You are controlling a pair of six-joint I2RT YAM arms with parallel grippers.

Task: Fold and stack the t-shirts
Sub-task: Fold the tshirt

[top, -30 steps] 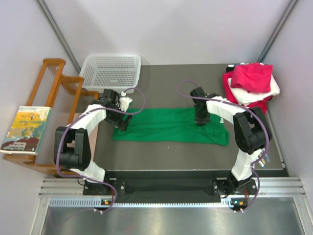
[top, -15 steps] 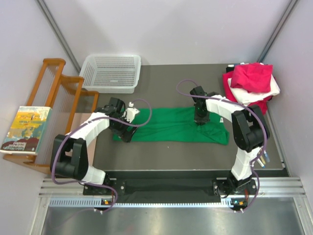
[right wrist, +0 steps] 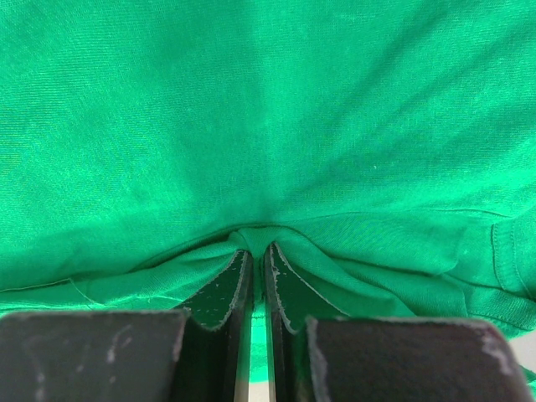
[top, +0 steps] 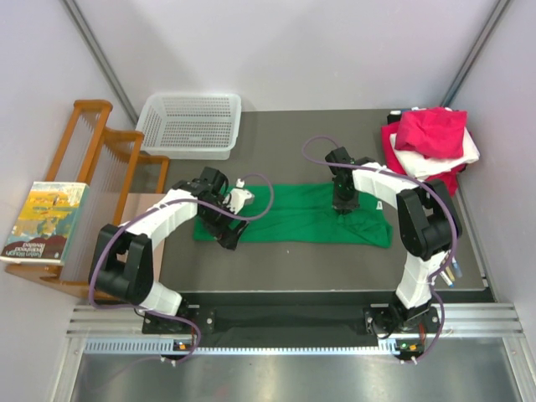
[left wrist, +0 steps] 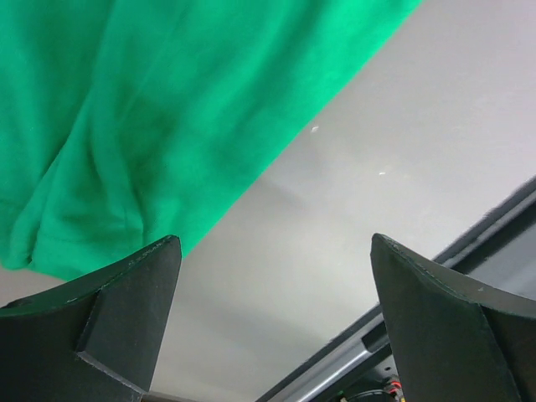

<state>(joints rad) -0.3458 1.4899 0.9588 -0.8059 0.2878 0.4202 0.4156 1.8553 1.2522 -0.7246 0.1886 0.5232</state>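
The green t-shirt (top: 293,216) lies folded into a long band across the middle of the table. My right gripper (top: 342,207) is shut on a pinch of its fabric (right wrist: 258,239) near the band's right part. My left gripper (top: 229,238) is open and empty, over the bare table just off the shirt's near left edge; the shirt's hem (left wrist: 100,167) fills the upper left of the left wrist view. A pile of magenta-pink (top: 431,130), white (top: 419,162) and red (top: 452,178) shirts sits at the back right.
A white mesh basket (top: 191,124) stands at the back left. A wooden rack (top: 92,159) with a book (top: 46,222) is left of the table. The table's near edge rail (left wrist: 469,243) shows in the left wrist view.
My left gripper has moved right and toward the near side, from the shirt's left end to just off its near edge. The right gripper has stayed put.
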